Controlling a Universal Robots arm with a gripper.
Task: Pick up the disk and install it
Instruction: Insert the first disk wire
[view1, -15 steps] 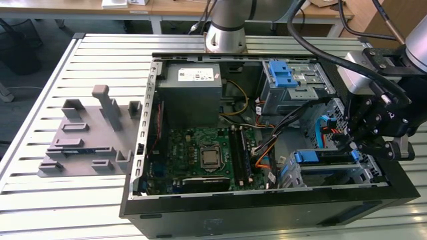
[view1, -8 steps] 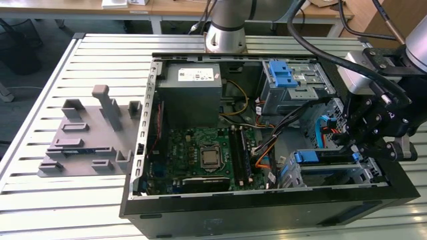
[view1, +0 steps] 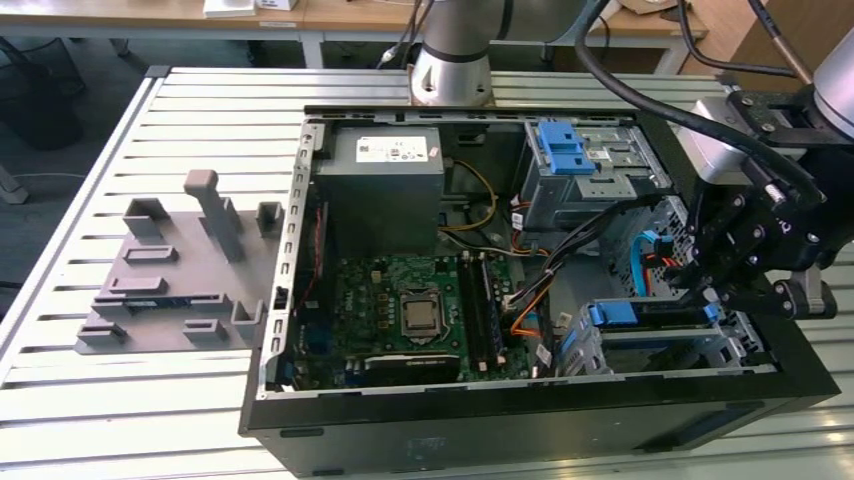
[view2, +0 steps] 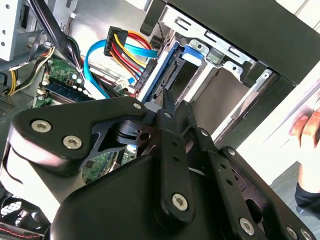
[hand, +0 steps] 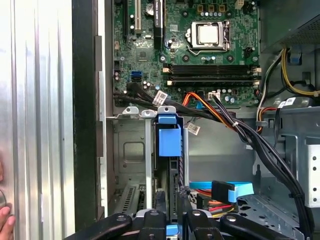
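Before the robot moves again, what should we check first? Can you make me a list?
1. Is the disk in its drive bay? Ok: it stands on edge in the slot.
2. Is it pushed all the way in? Cannot tell.
3. Is the gripper lined up with the disk? Ok: it sits right at the disk's end.
4. Is the black cable bundle out of the slot? Ok: it runs beside the bay.
5. Is the blue-and-black connector clear of the disk? Cannot tell: it lies close beside it.
6. Are people clear? Not ok: a person's hand is just outside the computer case.
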